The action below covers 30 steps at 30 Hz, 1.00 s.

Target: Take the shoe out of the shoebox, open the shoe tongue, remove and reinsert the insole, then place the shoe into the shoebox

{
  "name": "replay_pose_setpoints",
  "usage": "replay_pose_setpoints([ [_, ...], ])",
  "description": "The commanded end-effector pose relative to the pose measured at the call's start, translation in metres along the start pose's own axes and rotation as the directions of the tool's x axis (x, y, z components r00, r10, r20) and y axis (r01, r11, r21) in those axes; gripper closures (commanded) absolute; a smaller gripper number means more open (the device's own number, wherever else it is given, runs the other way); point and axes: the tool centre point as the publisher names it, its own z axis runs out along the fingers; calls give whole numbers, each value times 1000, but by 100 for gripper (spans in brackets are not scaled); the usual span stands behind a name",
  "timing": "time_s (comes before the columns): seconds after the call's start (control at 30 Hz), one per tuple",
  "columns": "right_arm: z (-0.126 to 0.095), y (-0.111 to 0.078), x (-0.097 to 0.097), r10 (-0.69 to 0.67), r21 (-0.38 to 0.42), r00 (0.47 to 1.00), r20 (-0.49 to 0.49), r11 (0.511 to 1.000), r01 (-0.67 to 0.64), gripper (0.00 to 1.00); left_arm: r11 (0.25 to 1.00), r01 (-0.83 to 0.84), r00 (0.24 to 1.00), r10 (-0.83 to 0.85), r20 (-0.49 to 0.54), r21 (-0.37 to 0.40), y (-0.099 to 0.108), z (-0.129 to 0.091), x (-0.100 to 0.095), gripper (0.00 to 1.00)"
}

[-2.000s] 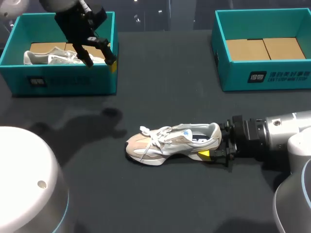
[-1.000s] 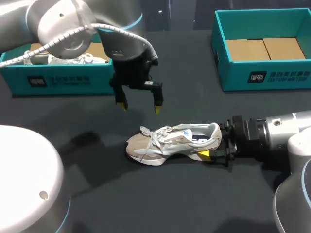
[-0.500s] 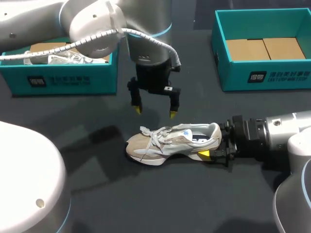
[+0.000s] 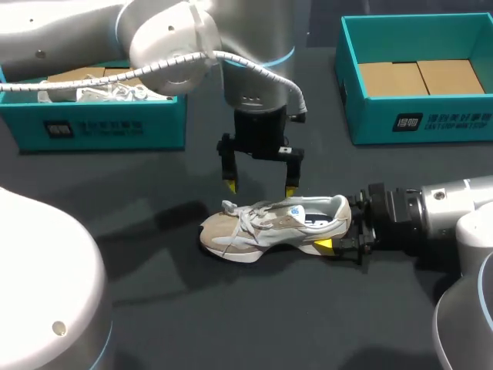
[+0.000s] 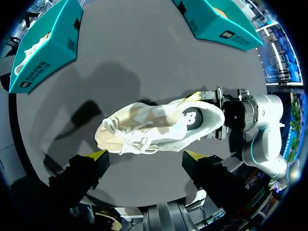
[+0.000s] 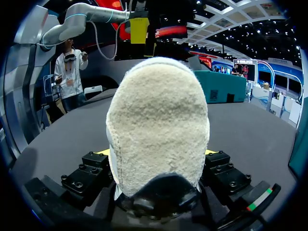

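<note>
The right gripper [image 4: 340, 233] pinches the shoe [image 4: 266, 228] by its heel, apparently to steady it on the table [image 4: 231, 308]. The left gripper [image 4: 260, 187], fingers spread wide, hangs just above the laces [image 4: 245, 212], likely placed to pull the tongue [image 4: 289, 210] open.

The shoe [image 6: 159, 130] has a fuzzy, suede-like cloth heel; the table [image 4: 254, 308] is matt; the shoebox [image 4: 370, 116] at two o'clock is smooth cardboard; the left arm [image 4: 166, 35] glossy
</note>
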Motion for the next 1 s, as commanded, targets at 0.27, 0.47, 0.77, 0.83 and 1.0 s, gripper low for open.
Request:
replay_pose_setpoints([
  [0.27, 0, 0, 1, 0, 3, 1000, 0, 1000, 0, 100, 994, 89, 985, -78, 151, -65, -17, 27, 52, 0],
  [0.47, 0, 0, 1, 0, 3, 1000, 0, 1000, 0, 100, 991, 129, 974, -117, 195, -47, -17, 40, 59, 0],
  [0.77, 0, 0, 1, 0, 3, 1000, 0, 1000, 0, 100, 983, 180, 958, -166, 234, -38, -18, 57, 52, 0],
  [0.83, 0, 0, 1, 0, 3, 1000, 0, 1000, 0, 100, 982, 187, 955, -172, 240, -40, -19, 61, 50, 0],
  [1.0, 0, 0, 1, 0, 3, 1000, 0, 1000, 0, 100, 981, 191, 953, -175, 249, -41, -21, 72, 48, 0],
])
